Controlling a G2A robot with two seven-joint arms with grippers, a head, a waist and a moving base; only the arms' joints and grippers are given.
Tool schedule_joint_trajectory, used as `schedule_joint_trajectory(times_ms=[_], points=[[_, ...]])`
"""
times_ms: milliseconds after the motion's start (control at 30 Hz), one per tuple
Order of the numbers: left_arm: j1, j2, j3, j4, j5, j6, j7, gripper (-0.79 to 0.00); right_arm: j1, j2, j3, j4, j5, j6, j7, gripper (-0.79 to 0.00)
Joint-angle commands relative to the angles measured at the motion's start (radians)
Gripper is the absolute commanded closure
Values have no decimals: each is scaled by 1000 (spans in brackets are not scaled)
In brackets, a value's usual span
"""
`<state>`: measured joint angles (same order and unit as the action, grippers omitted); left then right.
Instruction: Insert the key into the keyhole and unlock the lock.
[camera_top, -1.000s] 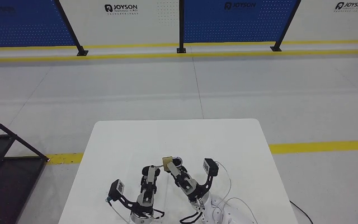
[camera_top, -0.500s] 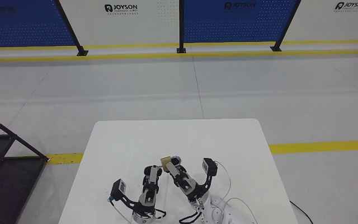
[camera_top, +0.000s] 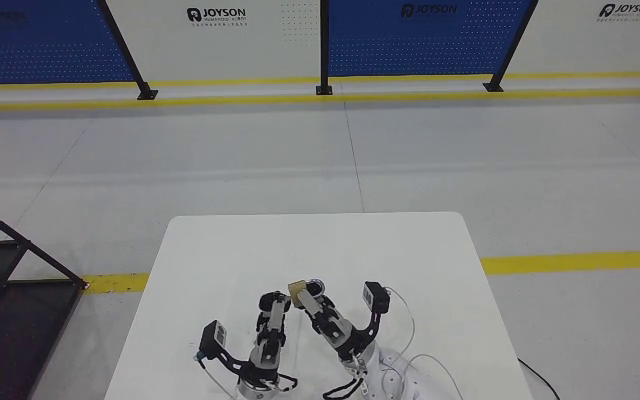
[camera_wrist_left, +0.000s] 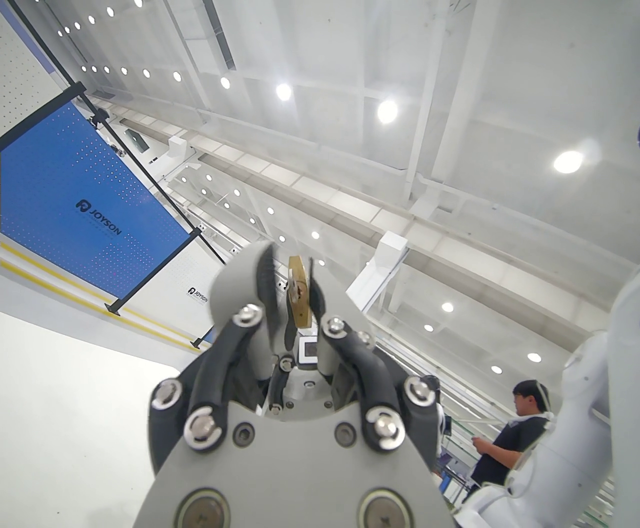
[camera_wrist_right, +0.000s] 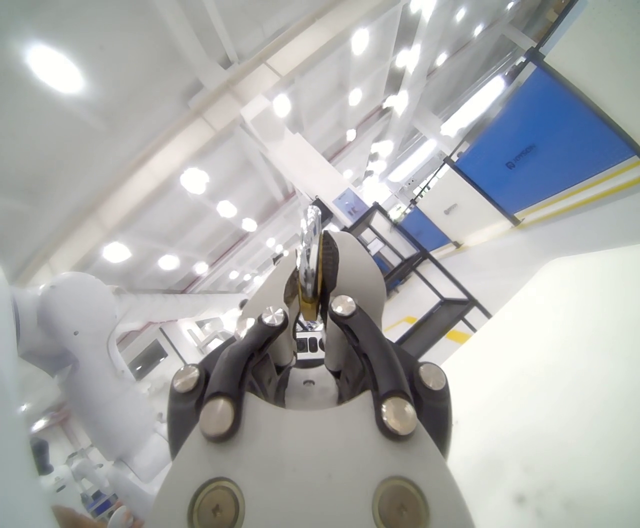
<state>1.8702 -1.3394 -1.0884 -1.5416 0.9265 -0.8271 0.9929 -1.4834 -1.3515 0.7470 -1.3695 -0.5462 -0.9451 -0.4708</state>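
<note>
Top view: on the white square table (camera_top: 200, 260), the right gripper (camera_top: 306, 292) holds a small brass padlock (camera_top: 297, 290). The left gripper (camera_top: 274, 300) is just beside it, and blue fence panels (camera_top: 60, 40) stand far behind.

Left wrist view: the padlock's keyhole (camera_wrist_left: 300, 291) faces the left gripper; whether that gripper holds anything cannot be told.

Right wrist view: the jaws are pinched on the padlock.

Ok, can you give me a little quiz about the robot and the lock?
1. True or false: the right tool is empty.
2. What colour is the body of the lock? A red, B brass, C blue.
3. Fill in: the lock is held up over a white ___.
Key: 1 false, it grips the lock; 2 B; 3 table.
</note>
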Motion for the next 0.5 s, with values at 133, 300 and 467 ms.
schedule_joint_trajectory(times_ms=[133,300,467], points=[[14,6,-23,-18,-19,-27,-27,-785,-13,0,21,-10,-4,-7,10,0],[29,24,-88,-11,-33,-121,-120,-686,-30,13,58,-24,-19,3,70,0],[36,47,-121,5,-82,-185,-214,-582,-58,33,97,-71,2,19,172,0]])
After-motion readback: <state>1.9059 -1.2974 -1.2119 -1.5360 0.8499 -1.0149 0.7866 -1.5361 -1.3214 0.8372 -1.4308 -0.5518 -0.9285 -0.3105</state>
